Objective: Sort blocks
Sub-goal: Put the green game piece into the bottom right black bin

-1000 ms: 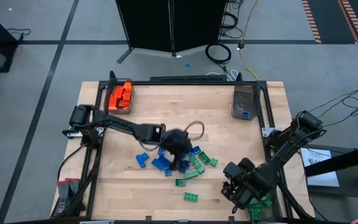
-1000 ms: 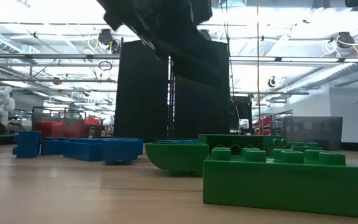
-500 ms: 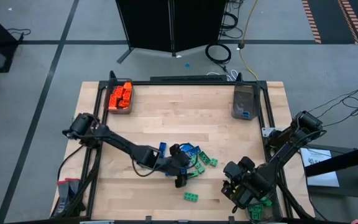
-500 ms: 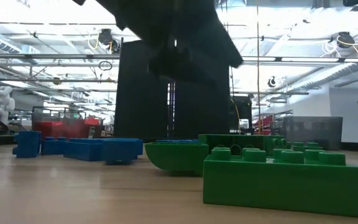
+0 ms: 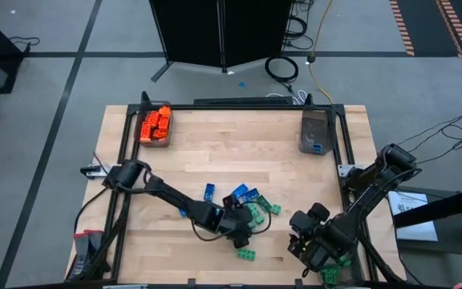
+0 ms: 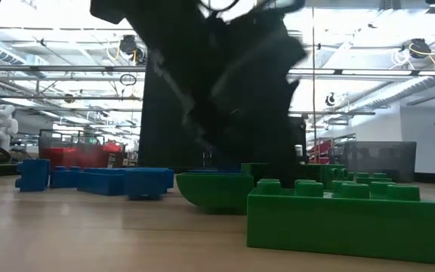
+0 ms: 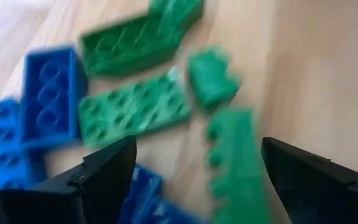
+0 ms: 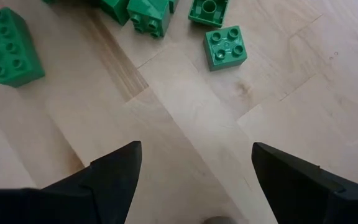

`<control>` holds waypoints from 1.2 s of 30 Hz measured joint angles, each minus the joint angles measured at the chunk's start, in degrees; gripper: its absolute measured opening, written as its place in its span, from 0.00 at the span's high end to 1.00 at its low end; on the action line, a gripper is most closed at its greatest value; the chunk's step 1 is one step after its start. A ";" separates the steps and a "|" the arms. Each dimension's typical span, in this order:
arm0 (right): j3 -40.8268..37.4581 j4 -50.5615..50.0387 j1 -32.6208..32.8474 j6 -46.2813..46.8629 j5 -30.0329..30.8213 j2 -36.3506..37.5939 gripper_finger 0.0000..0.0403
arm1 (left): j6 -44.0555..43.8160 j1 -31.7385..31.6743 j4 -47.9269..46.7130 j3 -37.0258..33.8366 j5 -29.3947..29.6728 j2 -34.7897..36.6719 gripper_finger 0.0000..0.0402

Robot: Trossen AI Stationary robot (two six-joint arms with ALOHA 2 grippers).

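Loose blocks lie in a pile at mid-table: blue ones (image 5: 239,193) and green ones (image 5: 257,211). A single green block (image 5: 245,254) rests nearer the front edge. My left gripper (image 5: 242,231) hangs open just over the pile's near side, slanting down. In its wrist view (image 7: 197,144) a green block (image 7: 236,163) lies on the wood between and ahead of the fingers, untouched. My right gripper (image 5: 314,241) waits open at the near right. Its wrist view (image 8: 196,147) shows bare wood below and green blocks (image 8: 227,47) farther off.
A bin with orange blocks (image 5: 155,124) stands at the far left corner. Another bin holding a blue block (image 5: 315,133) stands at the far right. More green blocks (image 5: 337,265) sit by the near right edge. A large green block (image 6: 346,219) lies close in the low view.
My left gripper has swung from over the pile's left side toward the table's near edge, and has sunk lower. It has rolled at the wrist and stayed open. My right arm has kept still.
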State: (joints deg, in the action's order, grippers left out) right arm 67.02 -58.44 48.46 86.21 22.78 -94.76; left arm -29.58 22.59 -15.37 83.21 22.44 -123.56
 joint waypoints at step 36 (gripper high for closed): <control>0.00 26.69 0.79 -19.33 48.45 6.52 0.26 | 1.94 -0.25 4.78 -0.12 9.11 22.60 0.80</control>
State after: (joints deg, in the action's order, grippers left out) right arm 67.02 -31.74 49.25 66.88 71.23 -88.24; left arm -27.64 22.34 -10.59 83.09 31.55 -100.97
